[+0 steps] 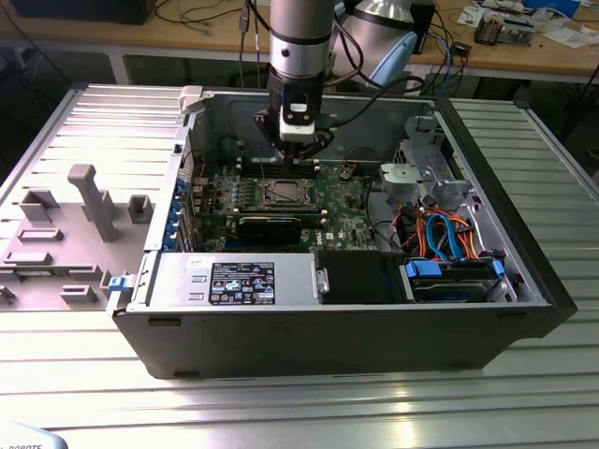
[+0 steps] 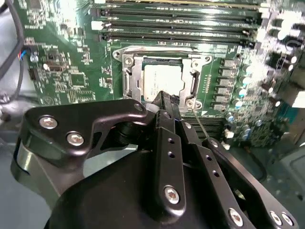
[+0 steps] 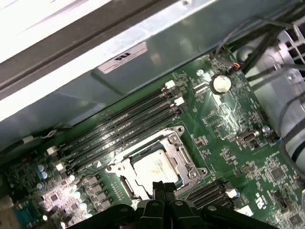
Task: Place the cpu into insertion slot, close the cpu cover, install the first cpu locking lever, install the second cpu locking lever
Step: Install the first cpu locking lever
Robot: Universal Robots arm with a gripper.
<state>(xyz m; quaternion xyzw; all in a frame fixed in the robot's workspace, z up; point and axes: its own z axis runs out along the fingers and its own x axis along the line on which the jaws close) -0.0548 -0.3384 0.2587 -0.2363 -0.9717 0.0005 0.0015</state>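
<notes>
The claw [image 2: 165, 98] is pinched shut and holds nothing. It hangs just above the slot [image 2: 119, 53] with its tips down, likely so the closed tips can press on small parts. The cpu [image 2: 159, 80] sits flat in the slot, grey top up. The cover [image 2: 129, 78] seems to lie down over it like a frame, so the chip shows through the hole. It is not clear if the levers are locked. The slot is in the middle of the green board [image 1: 351, 210], toward the far side of the open case [image 1: 328, 327]. The case stands on the counter [image 1: 281, 412].
</notes>
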